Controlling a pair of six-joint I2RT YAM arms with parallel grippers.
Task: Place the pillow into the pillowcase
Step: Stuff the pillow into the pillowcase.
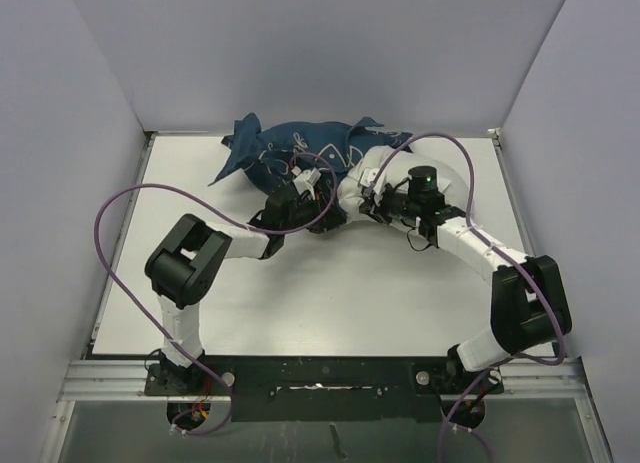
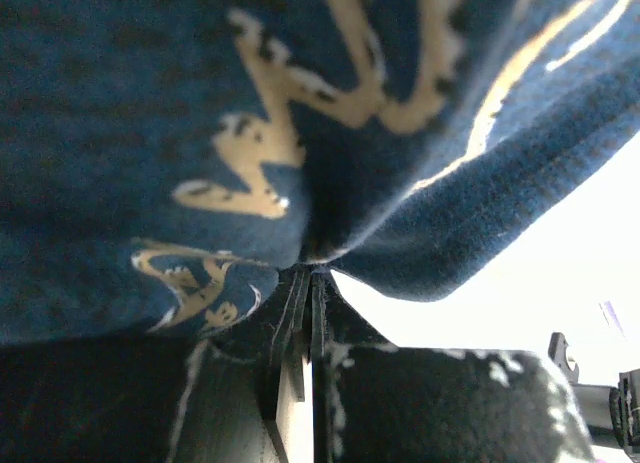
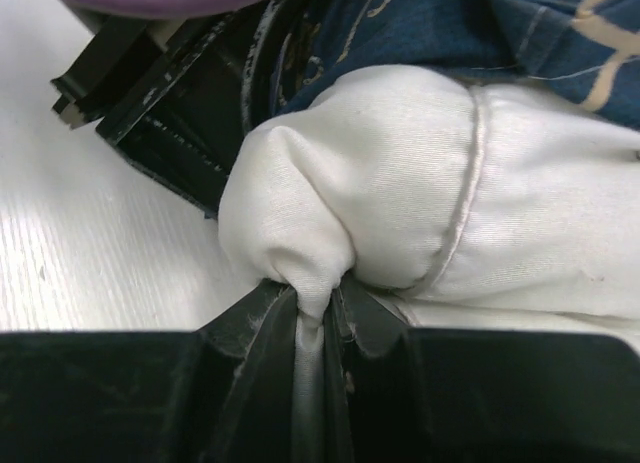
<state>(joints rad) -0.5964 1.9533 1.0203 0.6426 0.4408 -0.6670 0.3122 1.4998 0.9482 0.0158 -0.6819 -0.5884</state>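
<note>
The navy whale-print pillowcase [image 1: 300,148] lies bunched on the white counter [image 1: 330,293], in the upper middle of the overhead view. The white pillow [image 3: 420,203] shows at its right end, with blue cloth lying over its far edge. The left tool [image 2: 308,275] is clamped tight on a fold of pillowcase fabric. The right tool [image 3: 322,308] pinches a gathered corner of the pillow, its jaws nearly together.

Overhead, plus wrist close-ups of pillowcase [image 1: 290,143]
</note>
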